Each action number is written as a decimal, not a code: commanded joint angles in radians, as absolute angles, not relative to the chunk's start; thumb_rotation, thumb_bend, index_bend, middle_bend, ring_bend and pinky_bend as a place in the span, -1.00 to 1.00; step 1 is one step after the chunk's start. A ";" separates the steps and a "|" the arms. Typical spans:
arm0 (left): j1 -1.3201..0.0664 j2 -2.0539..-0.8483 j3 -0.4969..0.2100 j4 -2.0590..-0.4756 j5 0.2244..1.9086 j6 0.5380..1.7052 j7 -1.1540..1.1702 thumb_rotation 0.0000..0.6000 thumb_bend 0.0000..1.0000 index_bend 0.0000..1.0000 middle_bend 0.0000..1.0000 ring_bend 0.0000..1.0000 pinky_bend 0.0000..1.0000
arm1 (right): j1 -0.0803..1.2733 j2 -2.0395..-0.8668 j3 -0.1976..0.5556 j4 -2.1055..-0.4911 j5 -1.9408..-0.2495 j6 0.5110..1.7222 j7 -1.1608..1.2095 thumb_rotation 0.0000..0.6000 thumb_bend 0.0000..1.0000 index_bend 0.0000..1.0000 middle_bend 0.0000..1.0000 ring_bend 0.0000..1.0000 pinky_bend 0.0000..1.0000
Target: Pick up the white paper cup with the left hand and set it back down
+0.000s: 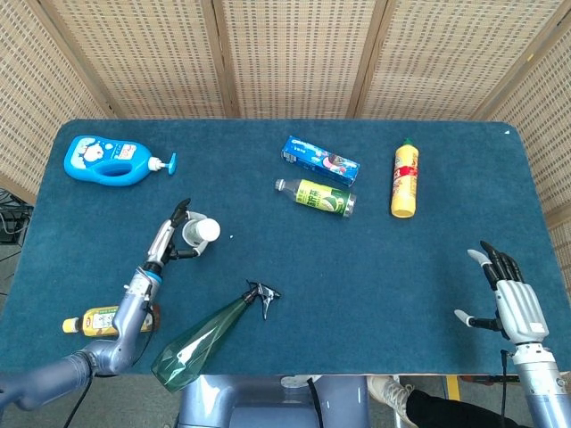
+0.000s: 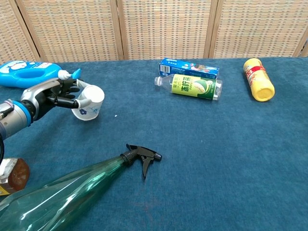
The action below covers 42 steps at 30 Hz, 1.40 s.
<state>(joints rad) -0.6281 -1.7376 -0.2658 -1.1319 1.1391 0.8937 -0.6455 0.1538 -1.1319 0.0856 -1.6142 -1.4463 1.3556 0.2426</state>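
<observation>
- The left hand (image 2: 50, 94) holds the white paper cup (image 2: 89, 103), tilted, at the table (image 2: 231, 159).
- A blue bottle (image 2: 29, 79) lies just behind the hand; a green spray bottle (image 2: 72, 192) lies in front.
- The right hand (image 1: 513, 299) hangs well apart, fingers spread, empty.

A dark blue cloth covers the tabletop (image 1: 375, 267). Woven cane screens (image 1: 294, 53) in wooden frames stand behind it, evenly lit.

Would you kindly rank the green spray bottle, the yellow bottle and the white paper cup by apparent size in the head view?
1. Green spray bottle, clearly longest.
2. Yellow bottle.
3. White paper cup, smallest, gripped by the left hand and seen partly end-on, so its length is unclear.
</observation>
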 commanded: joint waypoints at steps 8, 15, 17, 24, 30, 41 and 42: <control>-0.607 -1.747 -0.249 -1.070 1.197 0.874 -0.718 1.00 -0.33 -0.16 -1.00 -1.00 -0.96 | 0.154 -1.135 0.084 -1.616 -1.450 1.358 0.236 1.00 -0.80 -1.00 -1.00 -1.00 -1.00; -0.596 -1.718 -0.230 -1.069 1.215 0.868 -0.676 0.97 -0.36 -0.20 -1.00 -1.00 -0.96 | 0.152 -1.136 0.083 -1.618 -1.454 1.363 0.232 1.00 -0.80 -1.00 -1.00 -1.00 -1.00; -0.592 -1.707 -0.227 -1.077 1.220 0.868 -0.668 0.84 -0.38 -0.26 -1.00 -1.00 -0.98 | 0.153 -1.136 0.083 -1.618 -1.454 1.363 0.232 1.00 -0.80 -1.00 -1.00 -1.00 -1.00; -0.563 -1.639 -0.212 -1.133 1.268 0.921 -0.649 0.39 -0.48 -0.59 -1.00 -1.00 -1.00 | 0.152 -1.135 0.082 -1.620 -1.458 1.365 0.228 1.00 -0.80 -1.00 -1.00 -1.00 -1.00; -0.531 -1.559 -0.207 -1.209 1.299 0.988 -0.611 0.36 -0.49 -0.68 -1.00 -1.00 -1.00 | 0.152 -1.135 0.077 -1.625 -1.472 1.371 0.225 1.00 -0.80 -1.00 -1.00 -1.00 -1.00; -0.380 -1.356 -0.128 -1.411 1.304 1.240 -0.102 0.40 -0.46 -0.81 -1.00 -1.00 -1.00 | 0.159 -1.145 0.055 -1.633 -1.488 1.353 0.149 1.00 -0.80 -1.00 -1.00 -1.00 -1.00; -0.367 -1.347 -0.122 -1.428 1.303 1.259 -0.066 0.42 -0.46 -0.81 -1.00 -1.00 -1.00 | 0.159 -1.147 0.056 -1.632 -1.487 1.352 0.144 1.00 -0.80 -1.00 -1.00 -1.00 -1.00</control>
<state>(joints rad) -0.4417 -1.4251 -0.1643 -1.3338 1.3008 1.1449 -0.2550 0.1575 -1.1435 0.0576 -1.6324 -1.4875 1.3556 0.1510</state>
